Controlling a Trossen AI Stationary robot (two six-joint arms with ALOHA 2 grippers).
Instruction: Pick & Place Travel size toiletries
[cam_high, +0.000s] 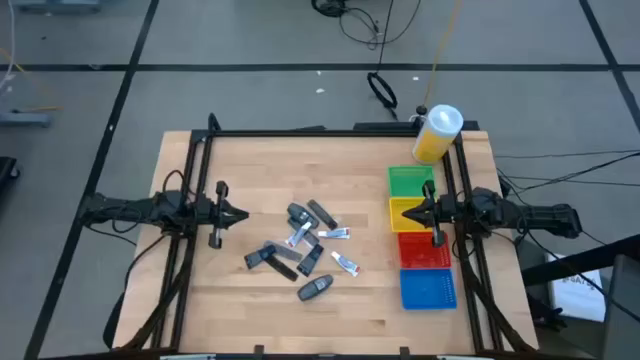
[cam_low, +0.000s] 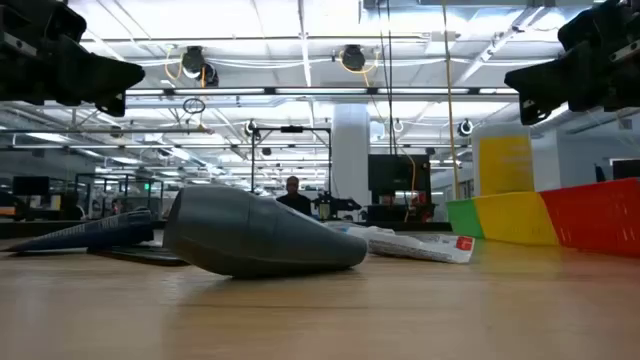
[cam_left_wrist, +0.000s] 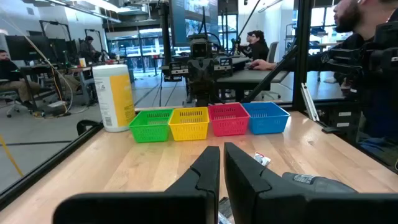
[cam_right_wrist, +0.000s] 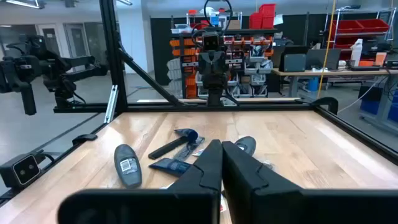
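Toiletries (cam_high: 305, 250) heaped mid-table, between clenched, empty left end effector (cam_high: 243, 215) and right end effector (cam_high: 404, 212)

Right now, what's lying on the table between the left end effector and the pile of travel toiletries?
Nothing: in the high view, only bare wooden table separates the left end effector from the toiletries pile.

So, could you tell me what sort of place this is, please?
Probably a robotics lab in an open-plan workspace: a framed wooden table carries two arms, with desks and monitors behind, and red storage bins on shelves.
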